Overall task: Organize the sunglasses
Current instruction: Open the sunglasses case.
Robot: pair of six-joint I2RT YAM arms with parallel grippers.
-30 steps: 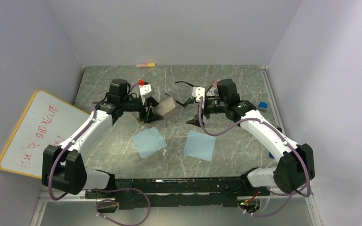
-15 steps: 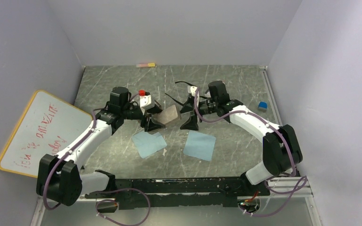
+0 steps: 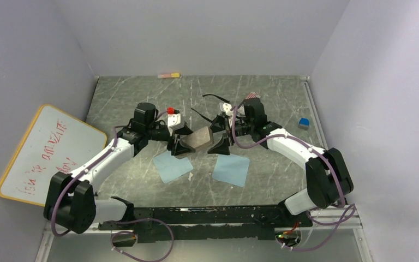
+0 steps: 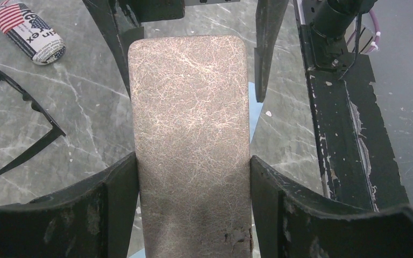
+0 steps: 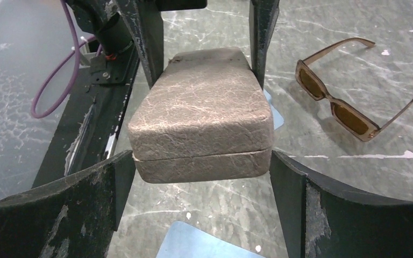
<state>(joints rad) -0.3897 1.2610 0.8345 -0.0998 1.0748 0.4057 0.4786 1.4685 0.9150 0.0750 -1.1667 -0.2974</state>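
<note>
Amber sunglasses [image 5: 336, 105] lie unfolded beside the brown case [image 5: 201, 115], front running diagonally.

**Lighting and picture quality**

Top view: bright, even, diffuse light from above. The grey table [image 3: 125, 93] carries only faint, soft shadows under the arms, and focus is sharp throughout.

Left wrist view: the brown case [image 4: 191, 107] is well lit at its far end and darkens toward the lens. The fingers [image 4: 86, 215] of the left gripper [image 4: 191, 157] are dark, slightly soft and bowed by the wide lens.

Right wrist view: the amber sunglasses [image 5: 336, 102] throw a soft shadow on the table.
</note>
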